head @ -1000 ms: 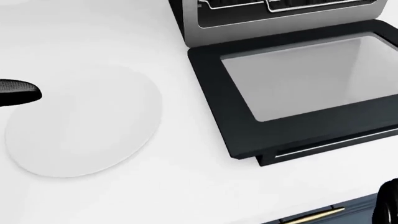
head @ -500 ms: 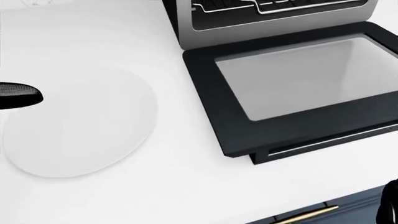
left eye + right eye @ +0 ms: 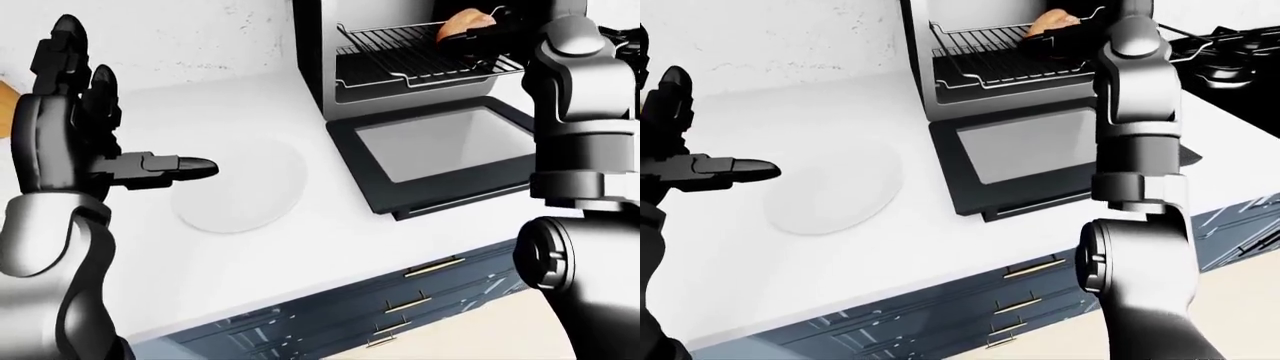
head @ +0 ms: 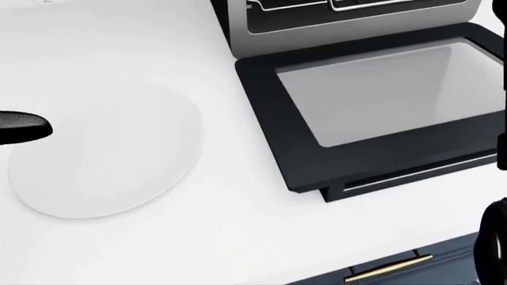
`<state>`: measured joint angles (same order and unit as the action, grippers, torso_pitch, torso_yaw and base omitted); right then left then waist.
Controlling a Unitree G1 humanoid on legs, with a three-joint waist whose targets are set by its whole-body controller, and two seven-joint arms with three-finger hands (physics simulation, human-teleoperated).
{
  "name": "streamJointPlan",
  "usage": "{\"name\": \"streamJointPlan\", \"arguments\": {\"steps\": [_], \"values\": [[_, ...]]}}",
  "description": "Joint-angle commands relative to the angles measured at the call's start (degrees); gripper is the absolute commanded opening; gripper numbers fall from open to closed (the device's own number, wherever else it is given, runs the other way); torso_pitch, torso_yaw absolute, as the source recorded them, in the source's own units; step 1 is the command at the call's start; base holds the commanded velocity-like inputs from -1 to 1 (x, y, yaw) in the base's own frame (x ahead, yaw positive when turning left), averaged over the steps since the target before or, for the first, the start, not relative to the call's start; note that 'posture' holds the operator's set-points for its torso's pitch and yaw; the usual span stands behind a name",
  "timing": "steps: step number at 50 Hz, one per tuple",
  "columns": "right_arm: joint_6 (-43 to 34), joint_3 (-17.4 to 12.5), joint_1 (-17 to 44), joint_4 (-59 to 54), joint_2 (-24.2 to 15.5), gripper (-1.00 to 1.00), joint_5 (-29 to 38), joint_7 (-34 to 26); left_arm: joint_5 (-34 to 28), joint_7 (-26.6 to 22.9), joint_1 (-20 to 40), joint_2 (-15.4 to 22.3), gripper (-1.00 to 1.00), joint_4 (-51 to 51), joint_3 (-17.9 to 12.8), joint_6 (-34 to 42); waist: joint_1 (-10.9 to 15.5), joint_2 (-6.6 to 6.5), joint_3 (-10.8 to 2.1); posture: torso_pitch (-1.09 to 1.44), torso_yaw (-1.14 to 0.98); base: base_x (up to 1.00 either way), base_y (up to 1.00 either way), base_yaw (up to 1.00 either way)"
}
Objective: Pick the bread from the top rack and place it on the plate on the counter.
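Observation:
The bread (image 3: 462, 19), a tan loaf, lies on the top rack (image 3: 400, 37) of the open countertop oven, at the top of the left-eye view. My right hand (image 3: 482, 34) reaches into the oven, its dark fingers curled round the bread's lower and right sides. The round white plate (image 4: 103, 148) lies on the white counter to the left of the oven door; it also shows in the left-eye view (image 3: 240, 187). My left hand (image 3: 100, 127) is held up open above the counter to the left of the plate, thumb pointing right, holding nothing.
The oven's black glass door (image 4: 380, 101) lies folded down flat on the counter (image 4: 238, 237), right of the plate. A lower rack (image 3: 430, 67) sits under the top one. Dark blue drawers with brass handles (image 3: 420, 300) run below the counter edge. My right arm (image 3: 1135, 150) stands over the door.
The head view has shifted a little back and forth, so the camera has moved. The plate, the oven door and my left thumb keep their places relative to one another.

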<state>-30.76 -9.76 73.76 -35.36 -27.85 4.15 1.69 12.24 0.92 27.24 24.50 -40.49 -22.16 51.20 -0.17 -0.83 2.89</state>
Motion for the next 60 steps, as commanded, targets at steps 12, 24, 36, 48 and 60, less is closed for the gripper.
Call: {"name": "streamJointPlan", "arguments": {"steps": [12, 24, 36, 48, 60], "values": [[5.99, 0.23, 3.92, -4.56, -0.21, 1.00, 0.05, 0.80, -0.42, 0.11, 0.61, 0.36, 1.00, -1.88, -0.80, -1.65, 0.05, -0.09, -1.65, 0.00, 0.00, 0.00, 0.00, 0.00], [5.39, 0.11, 2.22, -3.35, -0.09, 1.00, -0.29, 0.50, 0.25, -0.06, 0.12, 0.78, 1.00, -2.89, -2.01, -0.85, 0.08, 0.03, -1.67, 0.00, 0.00, 0.00, 0.00, 0.00], [3.62, 0.09, 1.67, -1.13, -0.28, 0.87, -0.31, -0.20, 0.41, 0.41, 1.65, 1.27, 1.00, -2.01, -1.16, -0.57, 0.14, 0.10, -1.69, 0.00, 0.00, 0.00, 0.00, 0.00], [2.74, 0.12, 1.01, 0.29, -0.22, 0.34, 0.06, -1.07, 0.33, 0.42, 0.73, 1.05, 1.00, -2.34, -1.44, -1.11, 0.12, 0.10, -1.69, 0.00, 0.00, 0.00, 0.00, 0.00], [2.84, 0.19, 0.39, 0.72, 0.09, -0.40, 0.26, -1.44, 0.18, 0.17, 0.17, 0.94, 1.00, -2.65, -1.83, -1.31, 0.10, 0.14, -1.72, 0.00, 0.00, 0.00, 0.00, 0.00]]}}
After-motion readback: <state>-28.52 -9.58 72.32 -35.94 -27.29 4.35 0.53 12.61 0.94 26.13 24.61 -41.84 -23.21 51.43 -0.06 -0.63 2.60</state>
